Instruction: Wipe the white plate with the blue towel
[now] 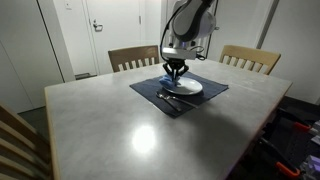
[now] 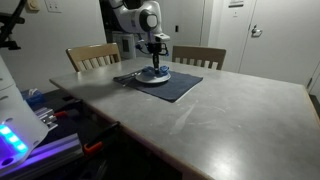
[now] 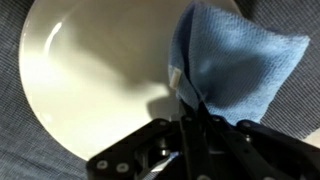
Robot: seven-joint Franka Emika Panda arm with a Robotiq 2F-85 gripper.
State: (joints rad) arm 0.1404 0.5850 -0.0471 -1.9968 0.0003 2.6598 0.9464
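The white plate [image 3: 90, 70] fills the upper left of the wrist view and lies on a dark navy placemat [image 3: 20, 150]. The blue towel [image 3: 235, 65] hangs in folds over the plate's right side, and my gripper [image 3: 192, 115] is shut on its lower edge. In both exterior views the gripper [image 1: 177, 70] [image 2: 156, 68] stands straight down over the plate [image 1: 190, 87] [image 2: 158, 78], near the table's far side. The towel is small but can be made out there.
The placemat [image 1: 200, 97] [image 2: 178, 87] lies on a grey table [image 1: 130, 130] [image 2: 230, 120]. Cutlery [image 1: 168, 98] rests on the mat beside the plate. Wooden chairs [image 1: 133, 57] [image 1: 250, 58] stand behind the table, and another chair back [image 1: 15, 140] is at the near corner.
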